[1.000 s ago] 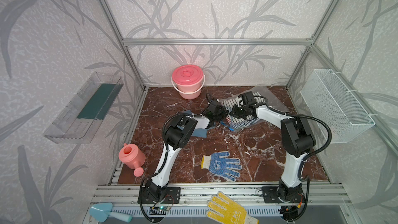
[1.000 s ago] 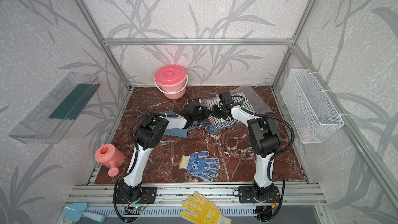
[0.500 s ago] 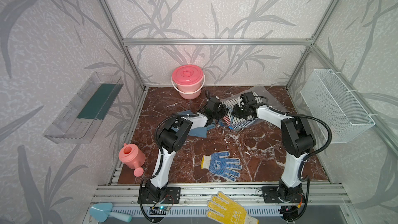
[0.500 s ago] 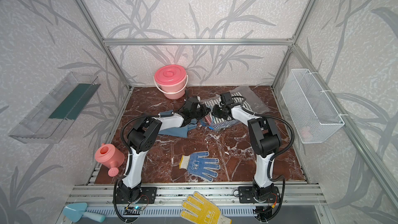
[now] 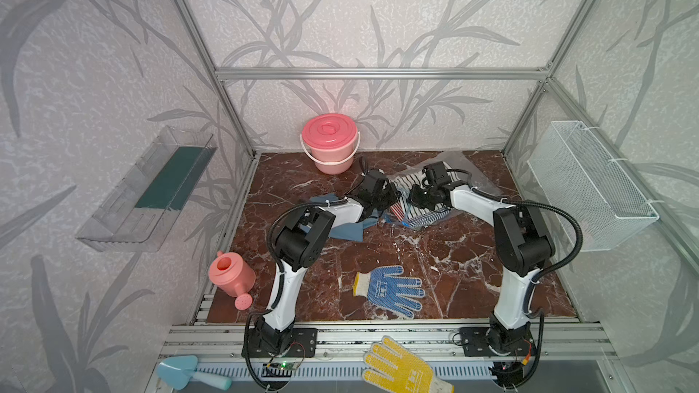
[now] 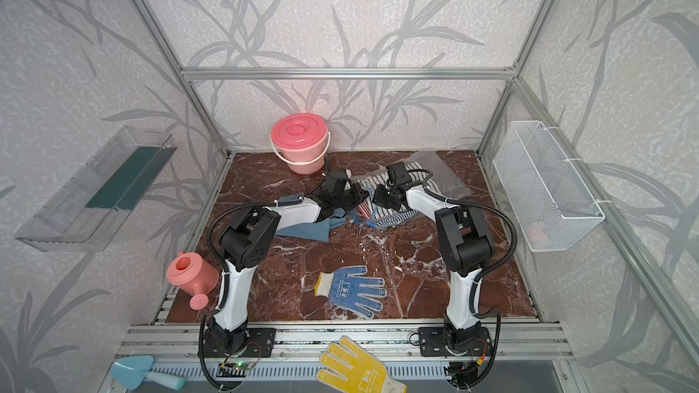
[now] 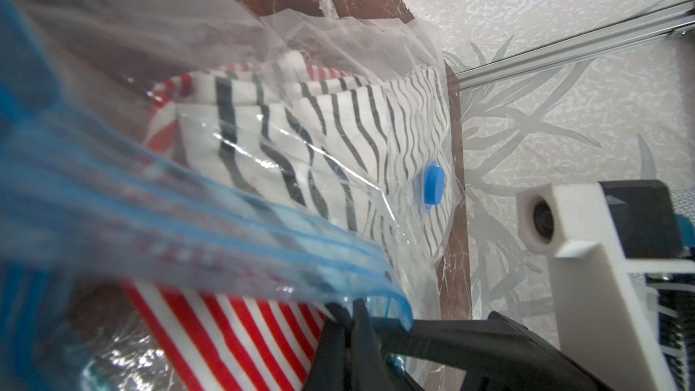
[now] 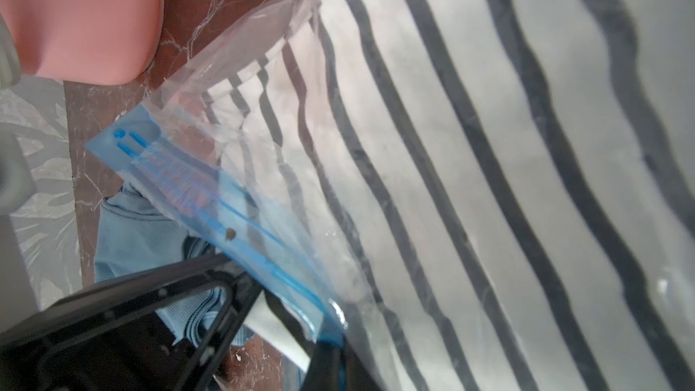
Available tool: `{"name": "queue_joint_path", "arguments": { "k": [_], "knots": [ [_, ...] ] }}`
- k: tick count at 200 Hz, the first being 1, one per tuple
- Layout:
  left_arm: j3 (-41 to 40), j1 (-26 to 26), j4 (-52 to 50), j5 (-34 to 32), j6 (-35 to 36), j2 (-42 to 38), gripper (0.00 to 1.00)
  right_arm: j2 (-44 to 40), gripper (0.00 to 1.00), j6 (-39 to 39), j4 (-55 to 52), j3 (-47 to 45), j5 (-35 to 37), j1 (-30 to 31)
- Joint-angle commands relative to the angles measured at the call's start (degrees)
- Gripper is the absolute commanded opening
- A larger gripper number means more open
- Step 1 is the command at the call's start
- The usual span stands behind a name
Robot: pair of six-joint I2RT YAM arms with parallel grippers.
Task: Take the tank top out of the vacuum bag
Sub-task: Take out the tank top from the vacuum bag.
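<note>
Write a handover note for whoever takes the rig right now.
Left tool: shut on the vacuum bag, at its zip strip.
Right tool: shut on the same strip.
Bag lies at the back of the table; striped clothes inside, blue cloth outside beside it.
Done: strip gripped by both.
Left: part the mouth, pull the tank top out; which piece that is, I cannot tell.

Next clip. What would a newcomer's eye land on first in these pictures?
First, the left tool and the right tool, nose to nose toward the back. Both are shut on the blue edge of the vacuum bag, with striped clothes showing through it. After that, the colours: a pink bucket at the very back and a blue-dotted glove lying front centre.
</note>
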Motion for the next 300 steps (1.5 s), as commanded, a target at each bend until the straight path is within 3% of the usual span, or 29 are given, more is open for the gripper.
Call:
{"name": "queue_joint_path", "arguments": {
  "k": [1,75,103,183,256,300],
  "knots": [
    [-0.3,0.9,0.3,2.5,-0.5,-3.0,0.0,-1.5,0.0,-0.2,-1.6,-0.3,2.3,-0.6],
    [0.3,0.9,-4.8,1.7,3.8,-5.4,0.0,-1.8,0.0,-1.1,-3.5,0.2,3.9,-0.4],
    [0.2,0.9,-6.2,1.3,4.9,-6.4,0.0,-2.1,0.0,-0.9,-5.4,2.4,2.1,-0.1],
    [1.1,-0.4,-8.0,1.9,7.2,-6.8,0.0,-0.2,0.0,-4.5,-12.8,10.5,6.6,3.0],
    [1.8,-1.3,-9.8,1.8,10.7,-8.0,0.0,6.1,0.0,-7.3,-21.2,20.6,6.8,3.8],
    [2.5,-1.2,-12.9,-0.1,12.9,-9.6,0.0,6.8,0.0,-7.8,-22.4,20.8,8.8,3.8]
  ]
}}
